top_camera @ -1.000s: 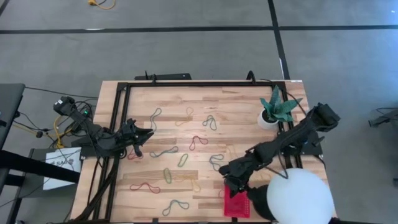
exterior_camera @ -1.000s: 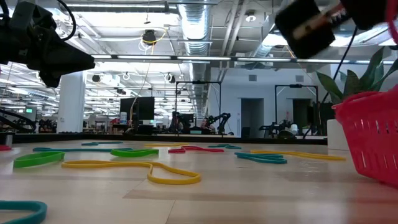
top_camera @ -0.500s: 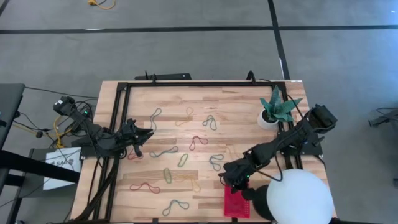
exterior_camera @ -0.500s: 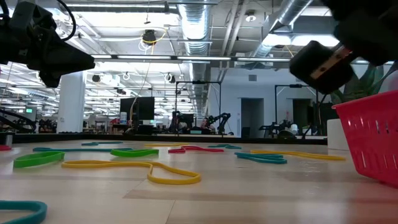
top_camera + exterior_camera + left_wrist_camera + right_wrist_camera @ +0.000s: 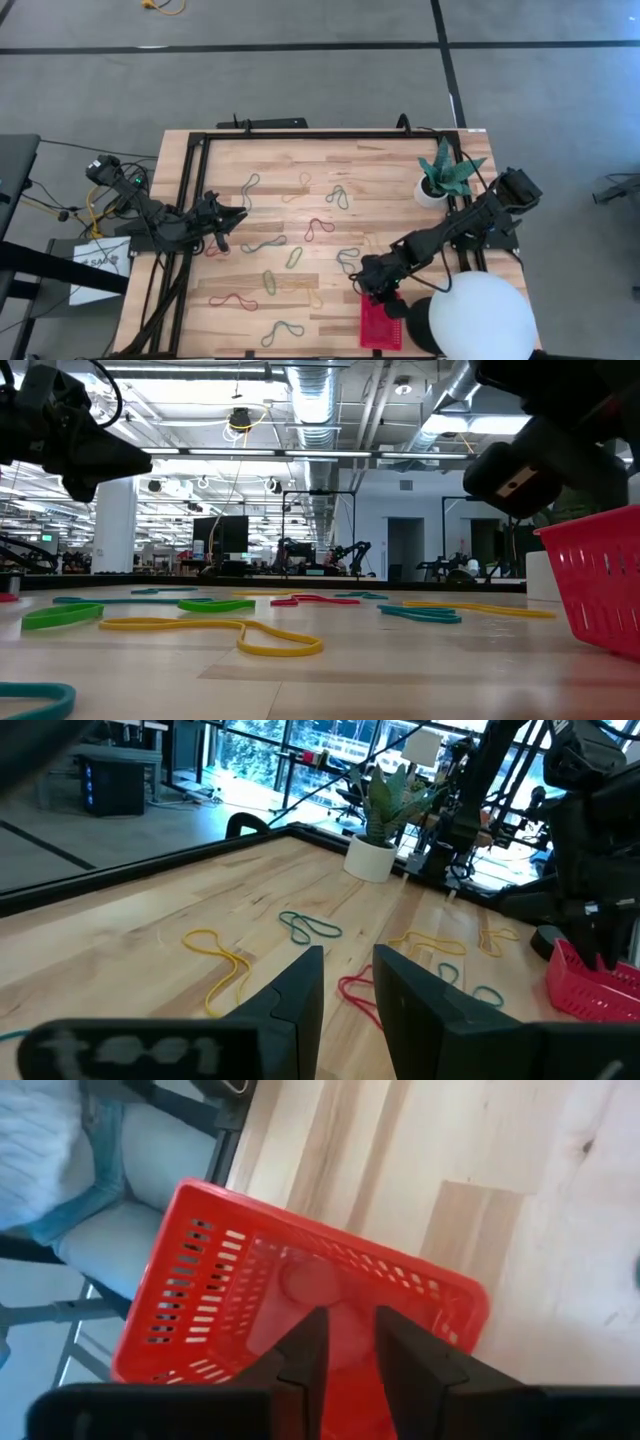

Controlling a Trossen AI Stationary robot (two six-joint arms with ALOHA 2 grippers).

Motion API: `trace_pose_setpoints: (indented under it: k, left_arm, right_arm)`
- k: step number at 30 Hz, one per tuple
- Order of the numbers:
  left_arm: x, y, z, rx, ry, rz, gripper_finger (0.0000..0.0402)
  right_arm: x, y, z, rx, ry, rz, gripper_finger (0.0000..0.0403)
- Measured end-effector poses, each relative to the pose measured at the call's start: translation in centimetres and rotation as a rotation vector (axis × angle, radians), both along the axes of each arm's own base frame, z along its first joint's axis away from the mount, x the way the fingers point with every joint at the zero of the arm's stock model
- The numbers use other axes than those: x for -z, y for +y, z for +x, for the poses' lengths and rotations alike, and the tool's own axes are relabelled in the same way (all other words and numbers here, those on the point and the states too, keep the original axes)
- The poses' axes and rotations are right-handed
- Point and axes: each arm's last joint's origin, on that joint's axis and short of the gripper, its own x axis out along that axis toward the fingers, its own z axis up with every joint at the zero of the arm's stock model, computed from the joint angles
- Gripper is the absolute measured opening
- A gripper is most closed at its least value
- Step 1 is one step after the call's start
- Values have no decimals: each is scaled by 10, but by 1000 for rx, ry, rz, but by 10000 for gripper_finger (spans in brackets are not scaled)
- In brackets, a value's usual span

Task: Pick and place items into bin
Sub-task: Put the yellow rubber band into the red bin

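Wooden tabletop [image 5: 300, 200] with a black frame, bands scattered across the middle, grey floor around it.

Left to right:

- Left gripper [image 5: 232, 215] is parked at the left edge, well above the surface. In its wrist view the fingers [image 5: 300, 995] stand a small gap apart with nothing between them. Idle.
- Rubber bands [image 5: 262, 243] lie flat over the centre in red, green, yellow, blue and grey; a red one [image 5: 231, 299] and a blue-grey one [image 5: 283, 330] sit nearest the front edge. Many remain to move.
- Right gripper [image 5: 372, 292] hangs over the far end of the red bin [image 5: 378, 328], which sits at the front right corner beside the big white dome [image 5: 482, 318]. The wrist view looks straight down into the bin [image 5: 200, 1280], fingers [image 5: 300, 1350] parted by a narrow gap. No band visible between them.
- Potted plant [image 5: 445, 175] at the back right, clear of the work.

Step in hand, as I read it: the drop over the bin. Can't confirm a band landed; the bin floor reads red on red, so a red loop would be hard to spot.

Next move calls for: lift clear of the bin wall, swing back to the nearest band, probably the teal one [image 5: 347, 260] just ahead of the bin, come down flat and pinch a single strand. Thin floppy loops, so the fingertips need to nearly touch the wood.
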Motion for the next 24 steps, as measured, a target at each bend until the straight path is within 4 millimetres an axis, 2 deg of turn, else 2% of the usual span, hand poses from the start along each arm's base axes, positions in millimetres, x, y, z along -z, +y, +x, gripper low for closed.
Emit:
trace_pose_setpoints:
  k: [6, 16, 24]
  left_arm:
    - [0, 0, 0, -1, -1, -4, 80]
    - [0, 0, 0, -1, -3, -8, 80]
    - [0, 0, 0, -6, -5, -9, 80]
  right_arm:
    - [1, -8, 3, 40, -24, -66, 91]
    - [3, -20, 2, 43, 21, -107, 75]
    - [-16, -13, 2, -24, 58, -148, 70]
